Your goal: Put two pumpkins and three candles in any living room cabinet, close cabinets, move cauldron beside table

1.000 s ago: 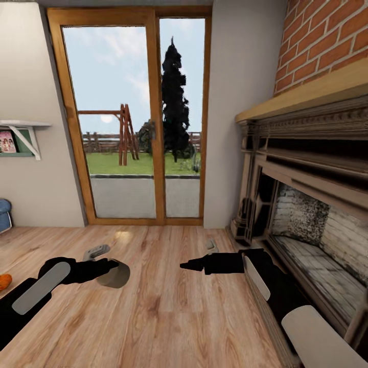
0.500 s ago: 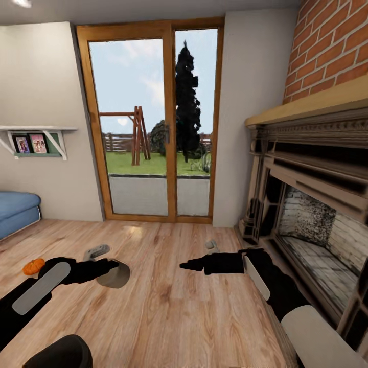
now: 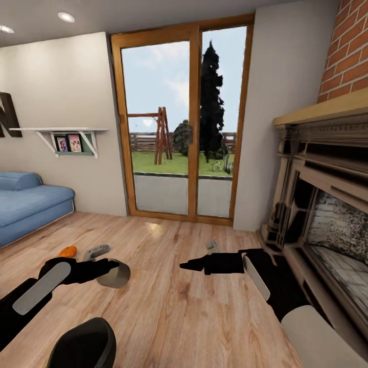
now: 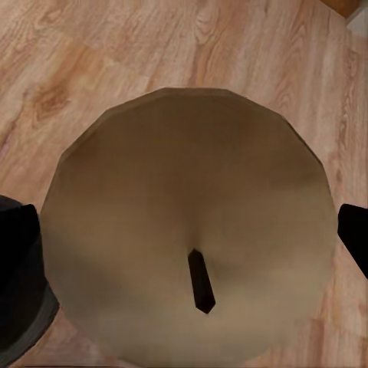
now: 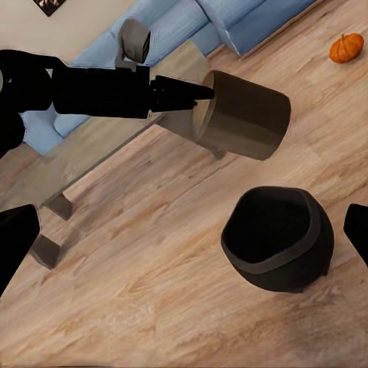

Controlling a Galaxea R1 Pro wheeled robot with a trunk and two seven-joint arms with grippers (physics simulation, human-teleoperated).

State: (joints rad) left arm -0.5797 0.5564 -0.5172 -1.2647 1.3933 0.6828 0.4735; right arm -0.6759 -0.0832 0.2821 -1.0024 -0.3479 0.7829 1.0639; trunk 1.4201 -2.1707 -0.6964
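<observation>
Head view: from above, facing forward and down over the wood floor (image 3: 168, 306) toward a glass door (image 3: 184, 128), fireplace (image 3: 327, 204) at right, sofa (image 3: 25, 204) at left. Left wrist view: pressed close against a tan candle (image 4: 192, 230), floor behind. Right wrist view: looking sideways across to the left gripper (image 5: 184, 90). Shared with head view: candle, cauldron (image 5: 277, 238), pumpkin (image 5: 346, 47), sofa.

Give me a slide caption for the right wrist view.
Left pincer grips a brown candle above the wood floor; black cauldron below, pumpkin near the blue sofa.
</observation>
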